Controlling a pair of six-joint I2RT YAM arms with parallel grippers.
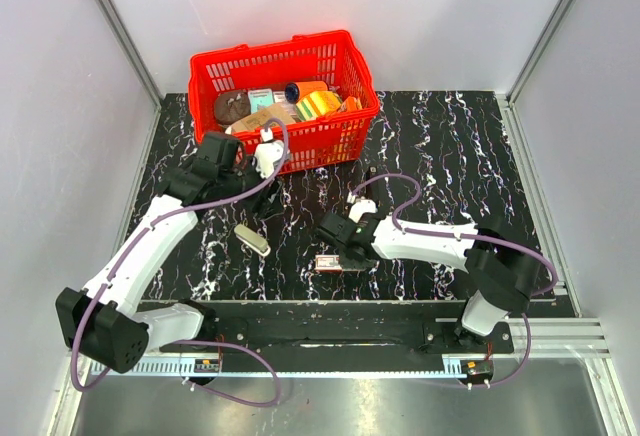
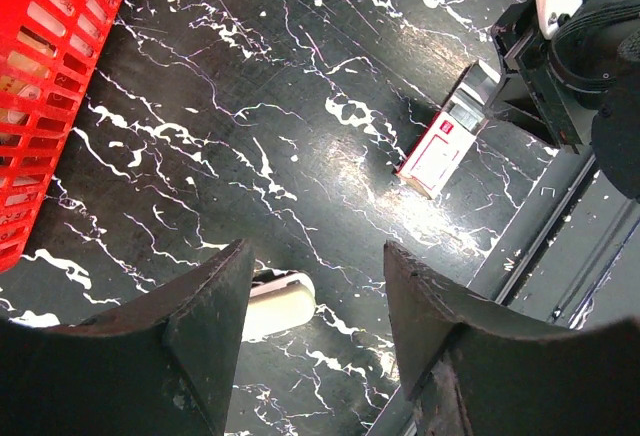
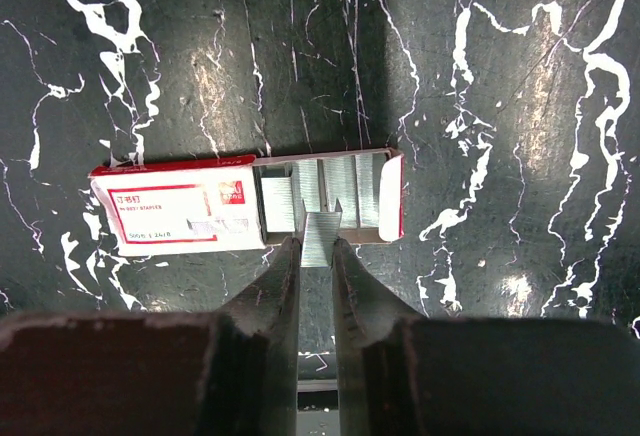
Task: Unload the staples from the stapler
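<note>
A black tabletop (image 1: 430, 146) veined with white sits between pale walls, with a red basket (image 1: 285, 66) of mixed goods at the back. On the left, the left pincer (image 2: 315, 256) hangs with its jaws apart and nothing between them. The cream stapler (image 2: 277, 301) lies on the table directly beneath it, near its left finger and untouched.

To the right, the right pincer (image 3: 318, 246) is clamped on a short strip of staples (image 3: 320, 239), holding it at the near edge of the open staple box (image 3: 250, 201). More strips lie in the tray just beyond its tips.

The unloading looks mostly done, since this strip needs only releasing into the box. Whether the stapler is empty cannot be told. The box's red-and-white label carries Chinese characters and small print too fine to read.
</note>
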